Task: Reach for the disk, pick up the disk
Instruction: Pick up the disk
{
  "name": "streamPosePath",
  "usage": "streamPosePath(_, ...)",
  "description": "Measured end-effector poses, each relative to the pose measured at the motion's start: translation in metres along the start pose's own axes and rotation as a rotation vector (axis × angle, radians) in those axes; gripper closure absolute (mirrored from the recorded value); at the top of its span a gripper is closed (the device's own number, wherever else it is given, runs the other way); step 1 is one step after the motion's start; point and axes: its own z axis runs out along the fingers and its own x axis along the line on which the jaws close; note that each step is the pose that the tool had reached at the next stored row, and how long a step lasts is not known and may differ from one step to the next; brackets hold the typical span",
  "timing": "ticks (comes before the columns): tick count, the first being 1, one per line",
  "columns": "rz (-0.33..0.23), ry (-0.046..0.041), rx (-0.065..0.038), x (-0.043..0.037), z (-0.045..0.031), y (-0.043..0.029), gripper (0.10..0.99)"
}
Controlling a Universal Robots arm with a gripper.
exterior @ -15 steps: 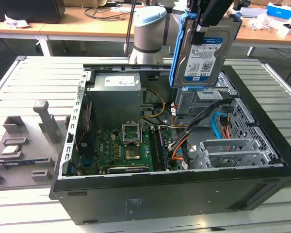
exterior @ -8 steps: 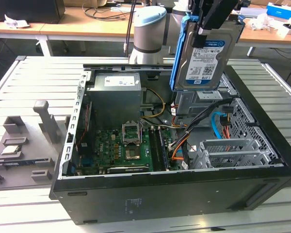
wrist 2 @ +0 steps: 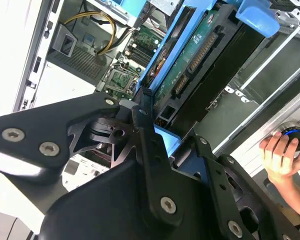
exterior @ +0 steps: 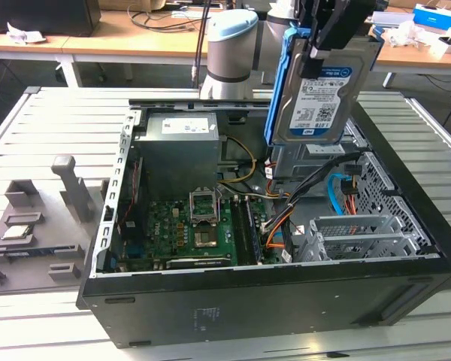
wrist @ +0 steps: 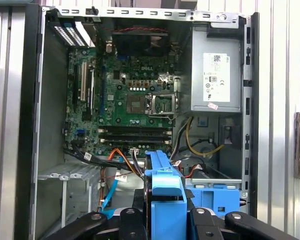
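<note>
The disk (exterior: 321, 90) hangs in the air above the open computer case (exterior: 270, 301), held on edge with its labelled face turned toward the exterior view, clear of the drive cage (exterior: 361, 233) beneath it. The claw (exterior: 338, 30) is closed on its upper end; in both wrist views the dark fingers (wrist: 132, 220) press in on either side of the blue side rail (wrist: 164, 185), with the drive's circuit-board side (wrist 2: 195, 55) running away from the camera in the second wrist view.

It looks a stiff, dense slab of metal, heavier than its size suggests, and not something to knock or drop. The bare metal faces are probably slick, so the plastic rails along the long edges seem the better purchase, and that is where the hold appears to be. Gripped at one end as it is, the long body below could swing if jolted.

Inside the case lie the green motherboard (exterior: 192, 226), a grey power supply (exterior: 180, 150) and loose orange and yellow cables (exterior: 274, 229). The case sits on a slatted pale metal worktop (exterior: 52, 128), with grey fixture blocks (exterior: 68, 192) off to the exterior view's left. Wooden desks (exterior: 128, 41) stand behind, and a person's hand (wrist 2: 280, 157) rests on a round knob beside the worktop in the second wrist view.
</note>
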Motion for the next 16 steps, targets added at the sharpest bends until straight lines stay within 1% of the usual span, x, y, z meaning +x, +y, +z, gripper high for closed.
streamPosePath(2, 0.0, 0.0001, 0.0, 0.0026, 0.0, 0.0001, 0.718)
streamPosePath(6, 0.0, 0.0001, 0.0, 0.0126, 0.0001, 0.0005, 0.718)
streamPosePath(7, 0.0, 0.0002, 0.0, 0.0287, 0.0001, 0.001, 0.718)
streamPosePath(8, 0.0, 0.0003, 0.0, 0.0384, 0.0002, 0.0014, 0.718)
streamPosePath(9, 0.0, 0.0003, 0.0, 0.0452, 0.0002, 0.0016, 0.718)
streamPosePath(10, 0.0, 0.0004, 0.0, 0.0501, -0.0001, 0.0019, 0.718)
streamPosePath(11, 0.0, 0.0004, 0.0, 0.0553, -0.0144, 0.0024, 0.718)
streamPosePath(12, 0.0, 0.0002, 0.0, 0.0613, -0.0143, 0.0027, 0.718)
streamPosePath(13, 0.0, 0.0002, 0.0, 0.0797, -0.0142, 0.0033, 0.718)
streamPosePath(14, 0.0, 0.0003, 0.0, 0.0899, -0.0142, 0.0037, 0.718)
streamPosePath(16, 0.0, 0.0003, 0.0, 0.1031, -0.014, 0.0041, 0.718)
